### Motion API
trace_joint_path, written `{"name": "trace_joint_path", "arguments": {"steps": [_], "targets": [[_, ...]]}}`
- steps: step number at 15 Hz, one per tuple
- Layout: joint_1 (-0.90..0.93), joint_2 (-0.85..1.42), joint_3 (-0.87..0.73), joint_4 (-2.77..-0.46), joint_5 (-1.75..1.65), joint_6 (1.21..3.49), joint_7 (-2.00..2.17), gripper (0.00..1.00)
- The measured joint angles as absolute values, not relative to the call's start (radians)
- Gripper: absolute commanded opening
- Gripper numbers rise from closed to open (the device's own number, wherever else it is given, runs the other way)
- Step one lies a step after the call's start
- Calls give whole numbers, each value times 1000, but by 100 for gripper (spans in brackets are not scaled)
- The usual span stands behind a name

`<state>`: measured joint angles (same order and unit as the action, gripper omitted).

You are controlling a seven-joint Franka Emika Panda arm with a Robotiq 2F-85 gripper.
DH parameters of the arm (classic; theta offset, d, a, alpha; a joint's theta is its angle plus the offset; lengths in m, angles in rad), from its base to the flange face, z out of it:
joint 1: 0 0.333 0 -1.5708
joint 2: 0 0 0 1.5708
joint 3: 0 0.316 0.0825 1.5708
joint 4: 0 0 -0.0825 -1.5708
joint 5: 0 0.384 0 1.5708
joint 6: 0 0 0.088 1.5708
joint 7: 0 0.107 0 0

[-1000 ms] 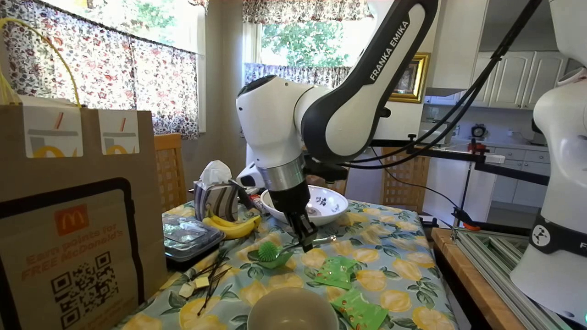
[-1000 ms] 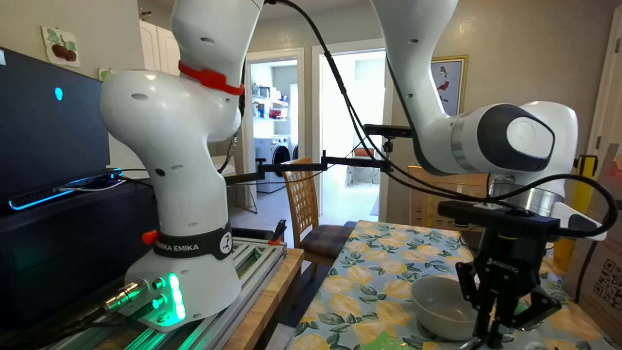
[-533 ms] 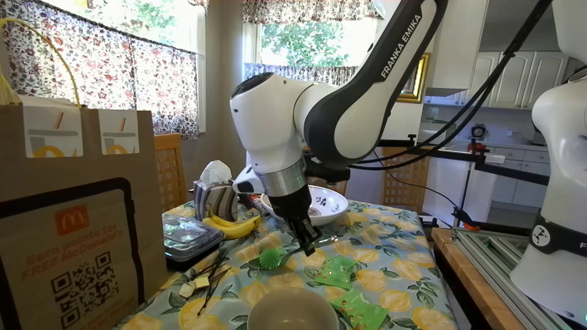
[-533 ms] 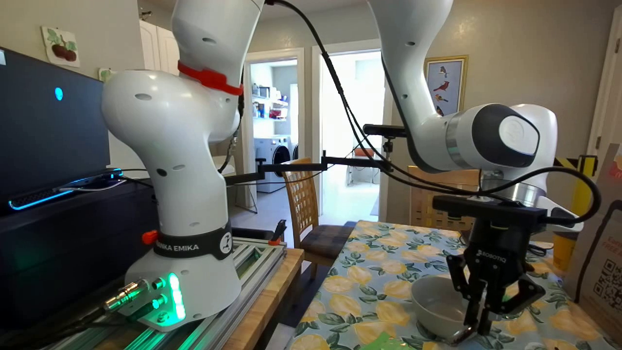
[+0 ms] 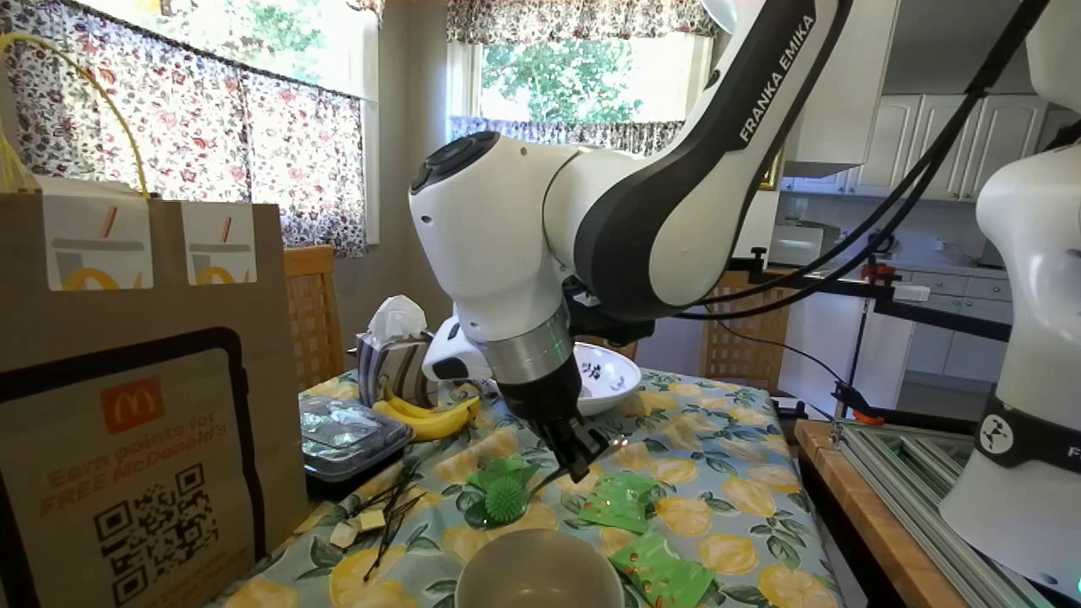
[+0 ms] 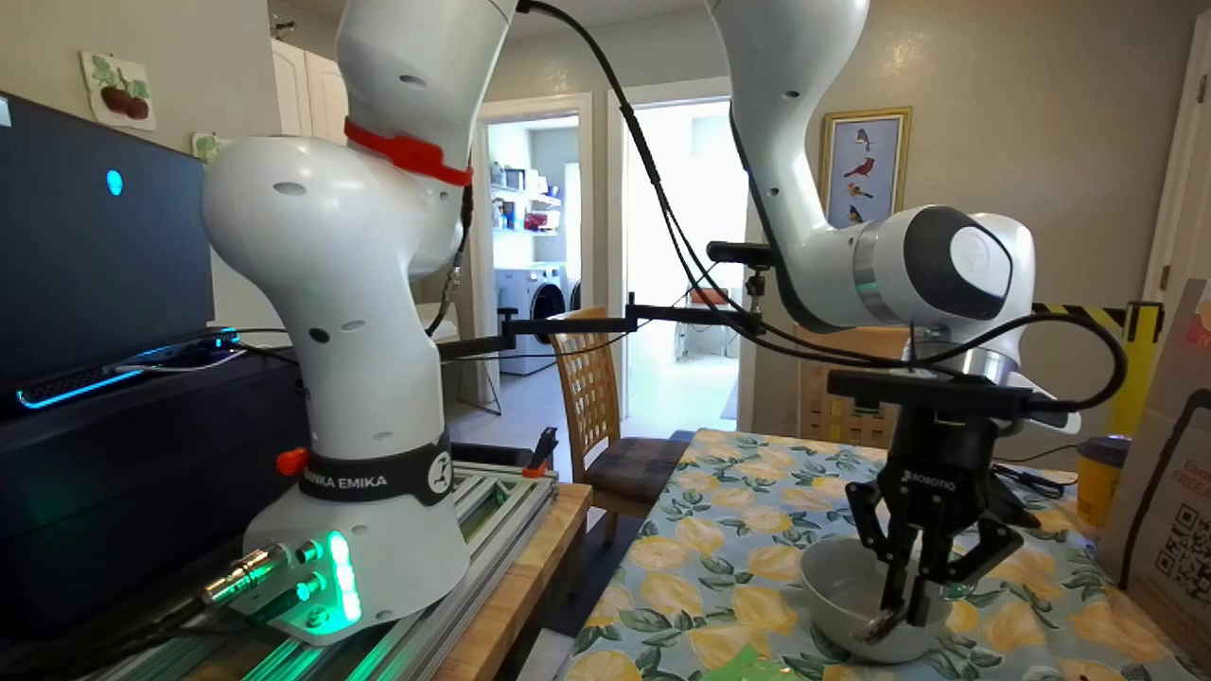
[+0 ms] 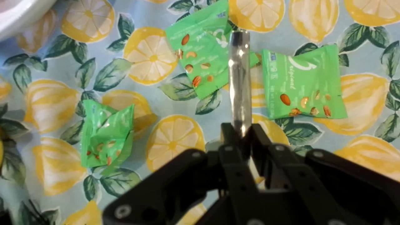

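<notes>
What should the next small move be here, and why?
Probably a slow, steady shift toward the beige bowl: the gripper is closed on a metal handle, a green spiky ball appears to sit at its far end, where jerking might dislodge it, and in an exterior view the ball shows just beyond the bowl's rim.

You had a lane ahead-left of your fingers (image 7: 229, 140), between two green packets (image 7: 203, 51), up to the white bowl (image 7: 22, 18). In your grip was the brush: handle (image 7: 240, 81) straight ahead, spiky head (image 5: 505, 500) behind; the beige bowl (image 5: 539, 566) stood near.
</notes>
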<state>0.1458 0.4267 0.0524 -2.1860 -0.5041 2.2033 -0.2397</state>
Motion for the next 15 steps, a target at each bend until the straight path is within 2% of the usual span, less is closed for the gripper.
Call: {"name": "trace_joint_path", "arguments": {"steps": [8, 15], "targets": [[176, 440, 76, -2179, -545, 2124, -244, 4], [191, 496, 108, -2098, -551, 1945, -327, 4]]}}
